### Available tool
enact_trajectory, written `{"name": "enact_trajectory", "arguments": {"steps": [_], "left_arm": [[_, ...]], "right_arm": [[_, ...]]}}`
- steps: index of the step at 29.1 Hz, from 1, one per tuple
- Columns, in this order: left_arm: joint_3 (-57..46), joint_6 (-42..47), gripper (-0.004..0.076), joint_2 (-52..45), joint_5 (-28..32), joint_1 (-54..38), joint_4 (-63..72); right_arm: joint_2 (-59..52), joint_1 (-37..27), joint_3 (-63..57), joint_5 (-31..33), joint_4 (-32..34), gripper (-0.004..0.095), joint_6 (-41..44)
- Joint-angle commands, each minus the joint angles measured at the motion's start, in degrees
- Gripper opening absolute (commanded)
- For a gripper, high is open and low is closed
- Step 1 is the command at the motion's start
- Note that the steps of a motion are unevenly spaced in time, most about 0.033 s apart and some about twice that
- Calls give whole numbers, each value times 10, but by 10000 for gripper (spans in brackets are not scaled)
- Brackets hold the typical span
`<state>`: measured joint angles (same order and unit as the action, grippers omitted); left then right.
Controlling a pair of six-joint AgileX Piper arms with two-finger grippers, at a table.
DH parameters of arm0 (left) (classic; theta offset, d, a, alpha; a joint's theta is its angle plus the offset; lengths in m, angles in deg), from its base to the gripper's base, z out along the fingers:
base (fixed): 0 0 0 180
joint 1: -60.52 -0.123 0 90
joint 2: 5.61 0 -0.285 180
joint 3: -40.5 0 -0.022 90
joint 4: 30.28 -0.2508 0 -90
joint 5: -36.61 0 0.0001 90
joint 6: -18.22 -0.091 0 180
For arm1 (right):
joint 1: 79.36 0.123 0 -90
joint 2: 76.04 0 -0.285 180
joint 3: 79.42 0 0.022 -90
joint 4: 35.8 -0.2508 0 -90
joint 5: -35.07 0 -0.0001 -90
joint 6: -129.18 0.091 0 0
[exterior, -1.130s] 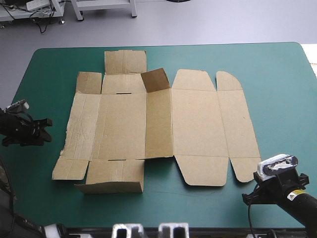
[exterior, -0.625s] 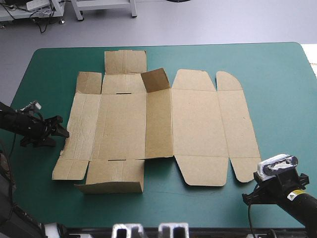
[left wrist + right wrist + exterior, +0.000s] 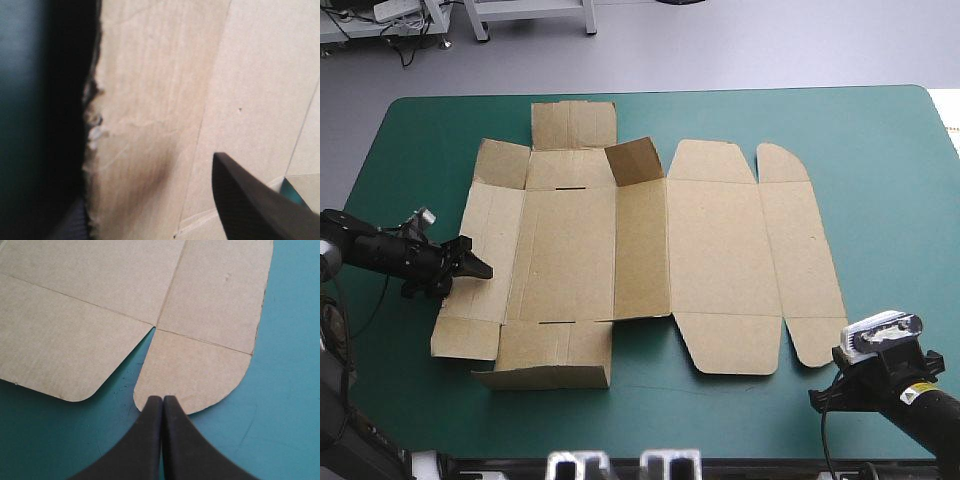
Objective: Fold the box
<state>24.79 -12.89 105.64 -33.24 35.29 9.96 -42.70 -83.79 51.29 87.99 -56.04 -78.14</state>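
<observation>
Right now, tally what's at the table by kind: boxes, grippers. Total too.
Box: 1, brown, mostly flat
Grippers: 2, left gripper open at the box's left edge, right gripper shut at its near right flap
Total: 3

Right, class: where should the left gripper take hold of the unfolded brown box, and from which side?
Grip the box by its left outer panel, at the ragged free edge, coming in low from that side. That panel is a long strip with a crease beside it, so it should hinge upward. The left gripper, open, sits there.
</observation>
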Motion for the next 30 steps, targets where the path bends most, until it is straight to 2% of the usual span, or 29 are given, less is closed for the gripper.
{"name": "enact_trajectory", "arguments": {"steps": [1, 4, 6, 9, 11, 17, 20, 26, 30], "left_arm": [[-32, -10, 436, 29, -47, 33, -2], [-33, -9, 427, 39, -47, 45, 0], [-33, -9, 356, 40, -47, 45, 9], [-31, -9, 154, 37, -47, 45, 18], [-31, -9, -11, 26, -47, 45, 28], [3, -10, -7, -50, -48, 47, 38], [37, -32, -11, -108, -48, 61, 1], [110, -77, -11, -215, -47, 164, -94], [161, -88, -11, -239, -42, 256, -161]], "right_arm": [[4, -1, 13, -30, -11, -19, 2], [4, -1, 13, -30, -11, -19, 2], [4, -1, 13, -30, -11, -19, 2], [4, -1, 13, -30, -11, -19, 2], [4, -1, 13, -30, -11, -19, 2], [4, -1, 13, -30, -11, -19, 2], [4, -1, 13, -30, -11, -19, 2], [4, -1, 13, -30, -11, -19, 2], [4, -1, 13, -30, -11, -19, -3]]}}
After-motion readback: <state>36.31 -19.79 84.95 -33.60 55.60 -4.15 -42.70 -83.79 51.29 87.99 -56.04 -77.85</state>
